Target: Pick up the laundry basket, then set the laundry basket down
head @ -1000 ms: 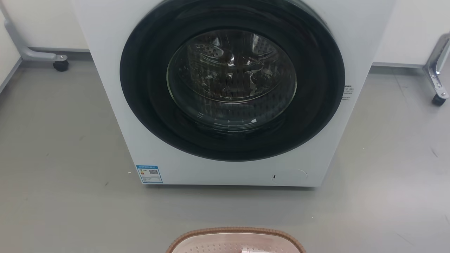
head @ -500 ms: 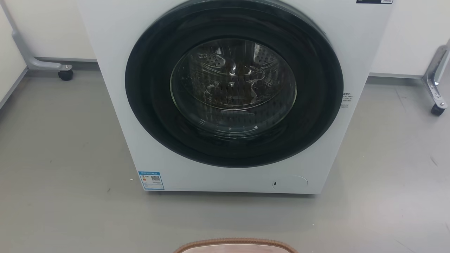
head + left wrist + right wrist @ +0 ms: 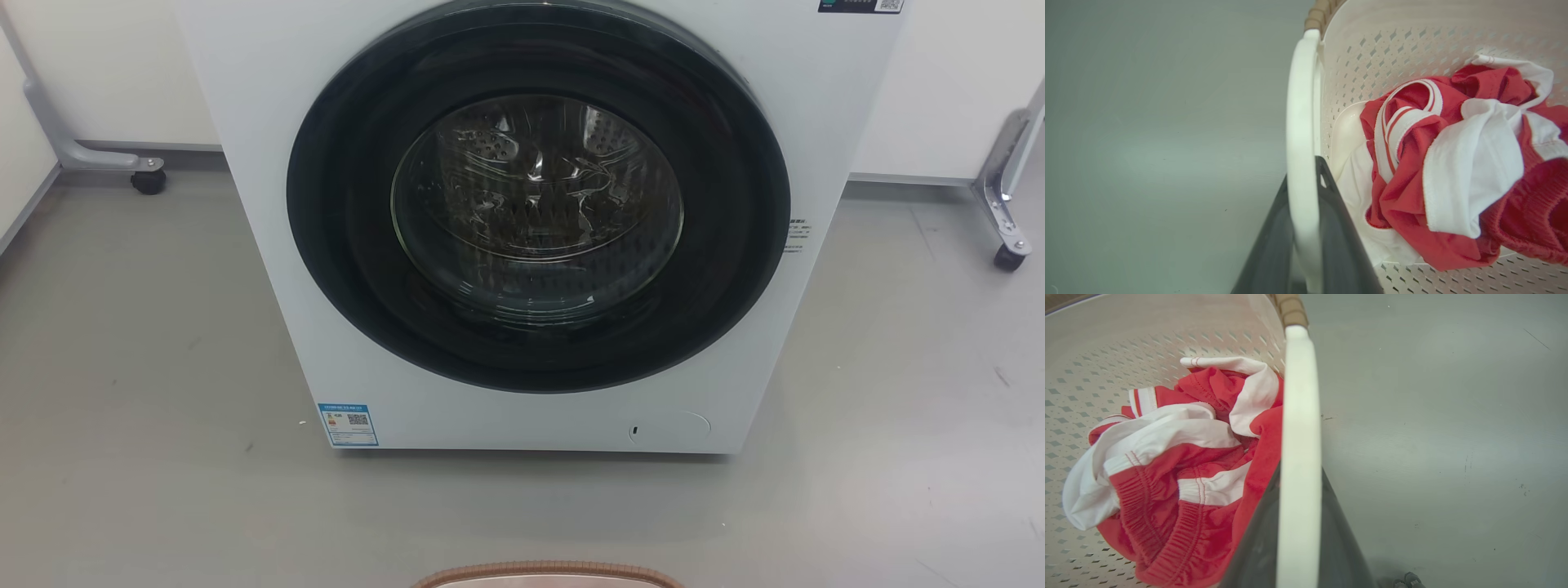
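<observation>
The left hand (image 3: pixel 1303 192) and right hand (image 3: pixel 1300 473) each pinched a white handle (image 3: pixel 1300 102) of the laundry basket (image 3: pixel 547 574), before the washing machine (image 3: pixel 522 245); uneven lowering could tilt it, slip a handle, spill the red-and-white clothes (image 3: pixel 1453 163).

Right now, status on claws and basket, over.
Left claw clamps left handle of laundry basket; right claw clamps right handle. Clothes inside. Washing machine ahead, not touching.
</observation>
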Tool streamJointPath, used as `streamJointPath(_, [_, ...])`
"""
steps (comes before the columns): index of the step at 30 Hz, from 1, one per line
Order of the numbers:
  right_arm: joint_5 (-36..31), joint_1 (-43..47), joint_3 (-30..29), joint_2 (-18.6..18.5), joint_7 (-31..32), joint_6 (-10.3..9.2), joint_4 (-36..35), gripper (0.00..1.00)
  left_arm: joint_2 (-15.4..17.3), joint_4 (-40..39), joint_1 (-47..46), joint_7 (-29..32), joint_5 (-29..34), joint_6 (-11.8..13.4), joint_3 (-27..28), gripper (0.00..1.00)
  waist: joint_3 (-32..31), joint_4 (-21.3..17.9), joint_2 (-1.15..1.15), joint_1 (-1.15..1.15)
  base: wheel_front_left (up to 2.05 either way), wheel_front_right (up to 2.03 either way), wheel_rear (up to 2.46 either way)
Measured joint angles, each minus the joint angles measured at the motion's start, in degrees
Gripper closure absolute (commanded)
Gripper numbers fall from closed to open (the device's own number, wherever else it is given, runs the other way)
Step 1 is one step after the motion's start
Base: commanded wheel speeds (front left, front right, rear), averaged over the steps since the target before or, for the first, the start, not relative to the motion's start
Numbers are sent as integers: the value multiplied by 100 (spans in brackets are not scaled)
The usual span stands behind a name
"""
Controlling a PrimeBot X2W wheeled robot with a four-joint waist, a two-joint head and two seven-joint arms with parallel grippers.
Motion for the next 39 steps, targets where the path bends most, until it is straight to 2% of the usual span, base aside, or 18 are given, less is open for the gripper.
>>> streamJointPath(28, [355,-44,279,0,-155,0,65,100,4,34,-31,-11,-37,-1,-137,100,117,-25,0,0,0,0,0])
streamJointPath(39, [354,-808,276,2,-211,1,177,100,3,29,-656,-107,-88,5,-14,100,500,-38,0,0,0,0,0])
